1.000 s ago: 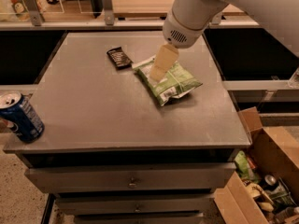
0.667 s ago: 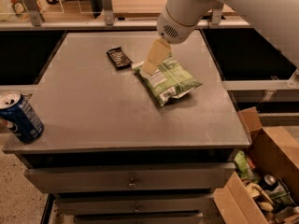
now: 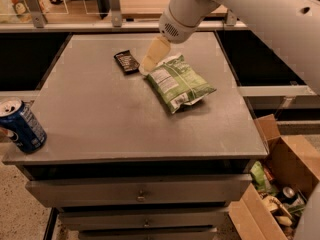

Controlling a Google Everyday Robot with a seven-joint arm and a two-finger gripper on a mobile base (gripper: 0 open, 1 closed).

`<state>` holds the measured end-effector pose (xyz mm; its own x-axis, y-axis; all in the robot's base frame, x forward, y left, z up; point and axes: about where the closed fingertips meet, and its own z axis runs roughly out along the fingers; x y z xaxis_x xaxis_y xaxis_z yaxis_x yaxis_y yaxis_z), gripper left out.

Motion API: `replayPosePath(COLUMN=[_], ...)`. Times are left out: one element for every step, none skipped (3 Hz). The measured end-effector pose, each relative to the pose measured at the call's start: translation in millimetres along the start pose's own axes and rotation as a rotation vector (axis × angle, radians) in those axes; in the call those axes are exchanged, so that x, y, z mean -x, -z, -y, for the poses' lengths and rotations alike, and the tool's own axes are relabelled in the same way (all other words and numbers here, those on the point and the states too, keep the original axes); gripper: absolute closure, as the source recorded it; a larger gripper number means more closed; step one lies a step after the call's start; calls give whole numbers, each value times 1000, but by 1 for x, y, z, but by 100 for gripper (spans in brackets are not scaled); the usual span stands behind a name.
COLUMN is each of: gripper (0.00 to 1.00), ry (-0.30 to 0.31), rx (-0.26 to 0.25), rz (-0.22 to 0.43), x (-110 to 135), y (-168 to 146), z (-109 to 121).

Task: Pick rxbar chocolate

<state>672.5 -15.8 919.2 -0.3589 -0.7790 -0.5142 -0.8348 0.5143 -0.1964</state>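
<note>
The rxbar chocolate [image 3: 126, 61] is a small flat dark bar lying on the grey table top [image 3: 110, 119] toward the back middle. My gripper [image 3: 151, 58] hangs from the white arm just right of the bar, a little above the table, over the top left corner of the green-and-white snack bag [image 3: 177, 82]. It is close to the bar but apart from it.
A blue soda can [image 3: 20, 126] stands at the table's front left corner. An open cardboard box [image 3: 277, 184] with trash sits on the floor at the right. Drawers lie below the table's front edge. A rail and shelf run behind the table.
My gripper has moved left and toward the back, from over the bag's middle to its top left corner, closer to the dark bar. The objects have not moved.
</note>
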Motion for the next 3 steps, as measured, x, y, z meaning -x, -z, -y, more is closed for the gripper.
replayPosePath(gripper=[0, 0, 0], ry=[-48, -93, -92], rx=[0, 1, 1], rz=[25, 53, 53], x=[10, 20, 20], y=[-17, -34, -34], z=[4, 7, 7])
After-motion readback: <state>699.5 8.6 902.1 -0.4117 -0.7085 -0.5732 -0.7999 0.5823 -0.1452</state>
